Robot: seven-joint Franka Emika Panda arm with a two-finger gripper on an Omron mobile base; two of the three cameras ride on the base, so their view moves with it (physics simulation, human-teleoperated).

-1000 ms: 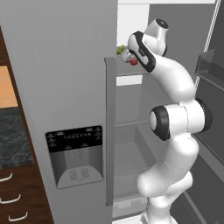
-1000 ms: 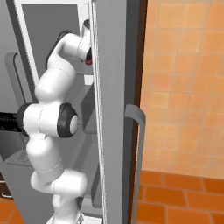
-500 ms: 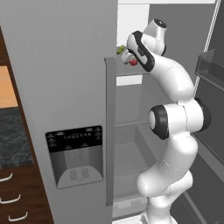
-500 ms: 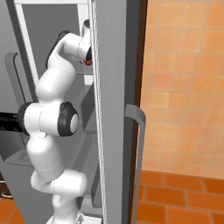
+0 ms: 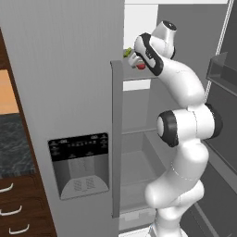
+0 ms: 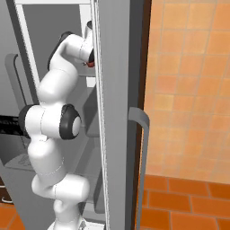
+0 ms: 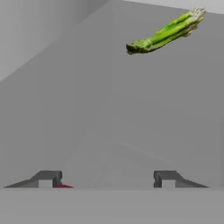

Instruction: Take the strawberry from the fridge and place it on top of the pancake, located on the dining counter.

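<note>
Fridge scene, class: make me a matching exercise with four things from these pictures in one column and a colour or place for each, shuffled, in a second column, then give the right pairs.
Things:
1. strawberry
2. asparagus
3. dispenser panel
4. gripper

Descriptions:
A. black, low on the closed fridge door
B. green, lying further back on the shelf
C. red, beside one fingertip
D. jaws apart, reaching onto the upper shelf

Pairs: 1-C, 2-B, 3-A, 4-D

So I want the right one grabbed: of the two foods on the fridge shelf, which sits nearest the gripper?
The red strawberry, right at the gripper; the green asparagus lies farther back.
</note>
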